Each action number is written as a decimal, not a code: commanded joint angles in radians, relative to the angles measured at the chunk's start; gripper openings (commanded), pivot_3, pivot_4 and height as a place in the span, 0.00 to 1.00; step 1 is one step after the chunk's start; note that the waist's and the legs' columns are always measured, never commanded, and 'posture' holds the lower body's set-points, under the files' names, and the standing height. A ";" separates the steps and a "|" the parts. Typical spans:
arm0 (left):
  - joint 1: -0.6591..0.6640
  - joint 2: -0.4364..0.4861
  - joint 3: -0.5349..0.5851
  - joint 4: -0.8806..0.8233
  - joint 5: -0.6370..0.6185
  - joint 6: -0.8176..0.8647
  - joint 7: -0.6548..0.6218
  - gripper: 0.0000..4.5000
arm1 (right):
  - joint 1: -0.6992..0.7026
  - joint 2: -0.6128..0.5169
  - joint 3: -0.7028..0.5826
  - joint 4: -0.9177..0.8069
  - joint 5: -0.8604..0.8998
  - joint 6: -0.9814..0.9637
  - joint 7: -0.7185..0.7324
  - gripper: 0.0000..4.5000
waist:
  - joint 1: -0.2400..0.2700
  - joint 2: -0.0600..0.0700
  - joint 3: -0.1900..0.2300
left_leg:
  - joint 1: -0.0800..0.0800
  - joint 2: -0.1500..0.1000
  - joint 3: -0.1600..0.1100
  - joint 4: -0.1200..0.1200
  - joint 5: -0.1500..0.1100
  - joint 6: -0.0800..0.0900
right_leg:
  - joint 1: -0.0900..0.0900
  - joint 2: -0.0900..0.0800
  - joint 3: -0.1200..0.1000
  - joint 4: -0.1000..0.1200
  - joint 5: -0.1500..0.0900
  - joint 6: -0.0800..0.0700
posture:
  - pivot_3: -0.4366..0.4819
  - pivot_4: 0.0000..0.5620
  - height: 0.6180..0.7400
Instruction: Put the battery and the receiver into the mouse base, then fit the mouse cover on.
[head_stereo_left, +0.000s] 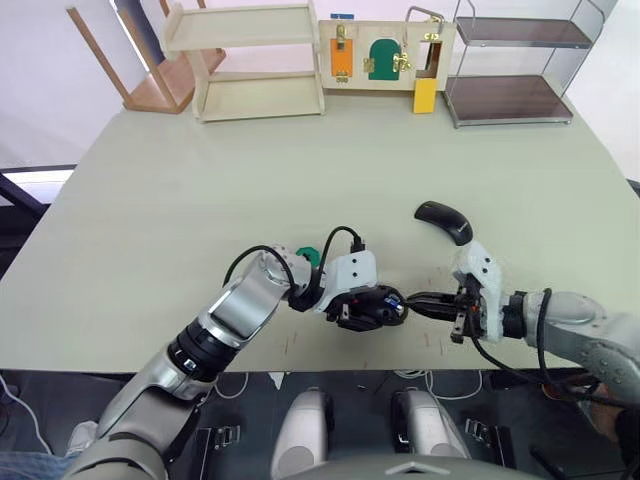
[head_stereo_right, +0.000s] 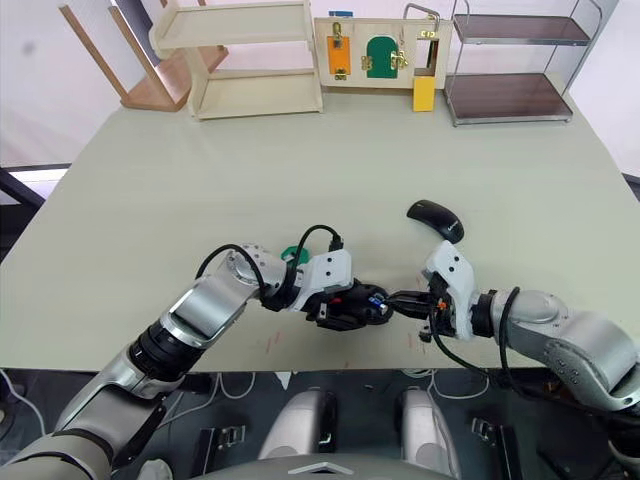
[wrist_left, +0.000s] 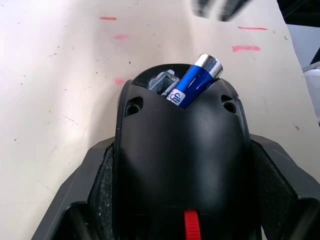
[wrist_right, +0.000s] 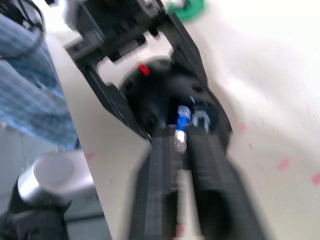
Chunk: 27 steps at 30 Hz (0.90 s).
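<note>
The battery (wrist_left: 196, 79) sits slanted in the open end of the mouse base (wrist_left: 182, 165), blue body down in the hollow, silvery cap poking up over the rim. It is not lying flat in its bay, I'd say. Its long axis points out of the base toward the right gripper (wrist_right: 179, 142), whose two black fingers are closed just short of that silvery end, so any push has to run along that line, down and into the base. The left gripper (head_stereo_left: 372, 308) is clamped on the base from either side, holding it at the near edge of the table (head_stereo_left: 150, 200). The right arm is plainly the one working the battery. The mouse cover (head_stereo_left: 444, 221) lies apart from the base, further up the table beyond the right gripper, untouched.
</note>
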 joint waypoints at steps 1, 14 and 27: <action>0.028 0.005 -0.047 0.015 0.002 0.023 -0.015 0.65 | 0.030 0.030 0.001 0.032 -0.111 -0.132 0.067 0.02 | 0.000 0.000 0.000 | 0.000 0.000 0.000 0.000 0.000 0.000 | 0.000 0.000 0.000 0.000 0.000 0.000 | 0.48 0.27 1.00; 0.028 0.002 -0.047 0.008 -0.001 0.033 -0.012 0.65 | 0.137 0.154 -0.019 0.163 -0.262 -0.398 0.238 0.02 | 0.001 0.000 0.000 | 0.001 0.000 0.001 0.001 0.000 0.000 | 0.000 0.000 0.000 0.002 0.000 0.000 | 0.48 0.27 1.00; 0.027 0.002 -0.042 0.013 -0.004 0.041 -0.010 0.65 | 0.125 0.201 -0.002 0.224 -0.316 -0.439 0.288 0.02 | 0.001 0.000 0.000 | 0.001 0.000 0.002 0.001 0.000 0.000 | 0.000 0.000 0.000 0.004 0.001 -0.003 | 0.48 0.27 1.00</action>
